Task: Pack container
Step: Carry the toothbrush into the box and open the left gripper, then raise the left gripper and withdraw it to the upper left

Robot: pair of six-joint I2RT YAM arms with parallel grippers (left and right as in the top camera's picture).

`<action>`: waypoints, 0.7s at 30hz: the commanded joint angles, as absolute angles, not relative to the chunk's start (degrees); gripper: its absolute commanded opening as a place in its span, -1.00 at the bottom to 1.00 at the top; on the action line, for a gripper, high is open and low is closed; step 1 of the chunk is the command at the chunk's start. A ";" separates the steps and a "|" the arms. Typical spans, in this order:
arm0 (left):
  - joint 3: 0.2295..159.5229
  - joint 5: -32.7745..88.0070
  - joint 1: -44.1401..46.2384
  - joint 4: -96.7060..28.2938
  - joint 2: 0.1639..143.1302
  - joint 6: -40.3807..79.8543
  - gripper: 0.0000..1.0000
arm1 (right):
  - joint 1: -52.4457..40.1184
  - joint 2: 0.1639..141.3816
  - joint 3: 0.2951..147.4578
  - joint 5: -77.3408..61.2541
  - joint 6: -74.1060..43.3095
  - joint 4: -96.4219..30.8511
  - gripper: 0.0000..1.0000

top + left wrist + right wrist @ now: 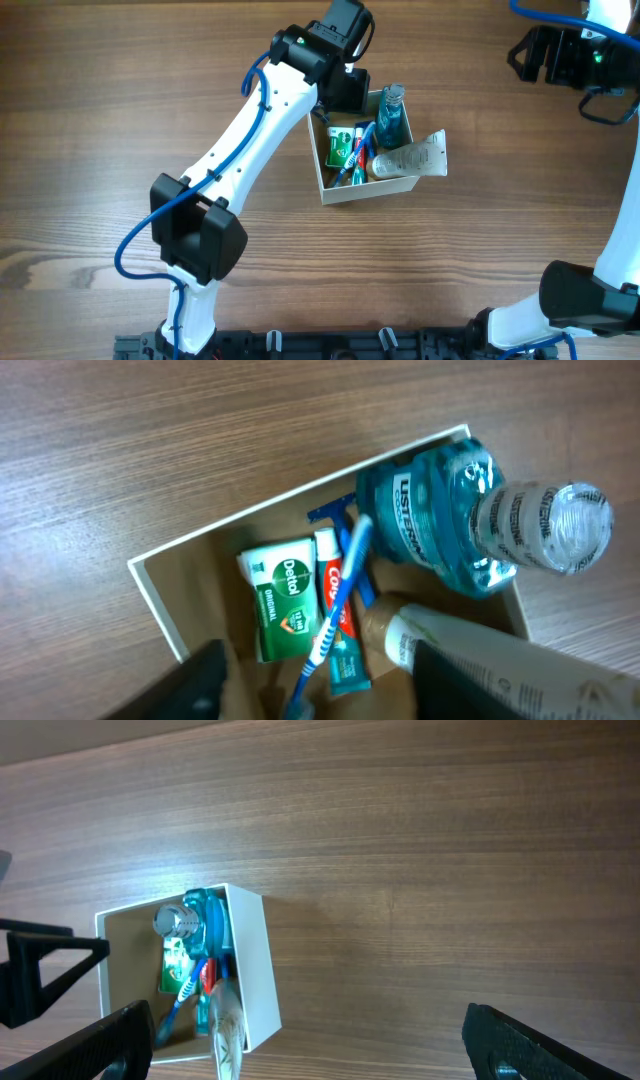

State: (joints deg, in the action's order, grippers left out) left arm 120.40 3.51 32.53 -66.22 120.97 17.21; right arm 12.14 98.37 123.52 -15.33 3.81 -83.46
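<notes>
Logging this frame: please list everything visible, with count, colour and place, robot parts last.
container: one, white walls and tan inside, middle of the table, open-topped
mouthwash bottle: one, teal with a clear cap, in the container's far right corner
soap box: one, green, flat on the container floor, left side
toothpaste: one, red and white, beside the soap box
toothbrush: one, blue and white, lying across the toothpaste
razor-like item: one, blue, mostly hidden
tube: one, white with a tan cap, across the container's right rim, end sticking out
table: one, brown wood
left gripper: one, black, open above the container
right gripper: one, black, open, away from the container
</notes>
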 commanded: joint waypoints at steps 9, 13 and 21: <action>120.66 3.11 19.97 -65.76 113.62 17.37 1.00 | 12.01 98.45 123.63 -14.59 4.34 -83.29 1.00; 120.66 3.11 13.65 -69.36 110.34 17.34 0.99 | 12.01 98.45 123.63 -14.61 4.34 -83.29 0.99; 120.66 3.40 6.92 -78.72 109.51 19.44 1.00 | 12.01 98.45 123.63 -14.61 4.34 -83.29 1.00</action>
State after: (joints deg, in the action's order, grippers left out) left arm 120.40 3.05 8.27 -77.30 109.93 17.28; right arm 12.14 98.35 123.52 -15.33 3.81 -83.46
